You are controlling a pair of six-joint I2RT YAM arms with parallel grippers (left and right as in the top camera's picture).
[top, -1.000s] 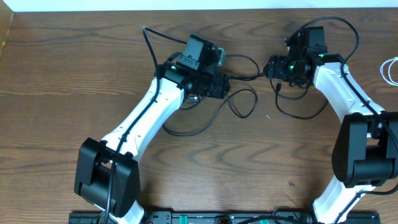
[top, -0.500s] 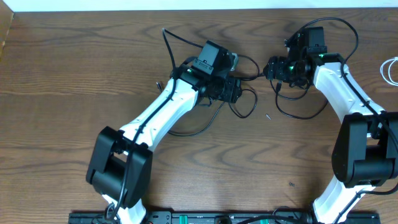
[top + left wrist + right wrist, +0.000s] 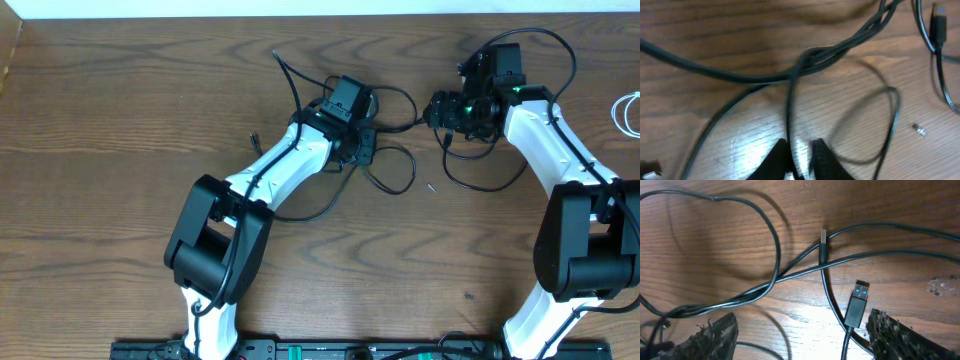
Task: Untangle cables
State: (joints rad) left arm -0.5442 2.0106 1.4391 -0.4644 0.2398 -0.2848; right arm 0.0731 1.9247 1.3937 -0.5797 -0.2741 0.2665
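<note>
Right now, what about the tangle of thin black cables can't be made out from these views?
- Left wrist view: the left gripper is cut off by the bottom edge; whether it pinches the thin black cable between its fingers is unclear.
- Overhead: the left arm's wrist hides where the cables cross.
- Overhead: the thin white cable is cut off by the right edge.
- Overhead: small metal piece too small to identify.

Overhead straight down on whole table [image 3: 120, 120], wrist views close, angled ahead of left end effector [image 3: 800, 145], right end effector [image 3: 802, 316], sharing black cables [image 3: 789, 105].
</note>
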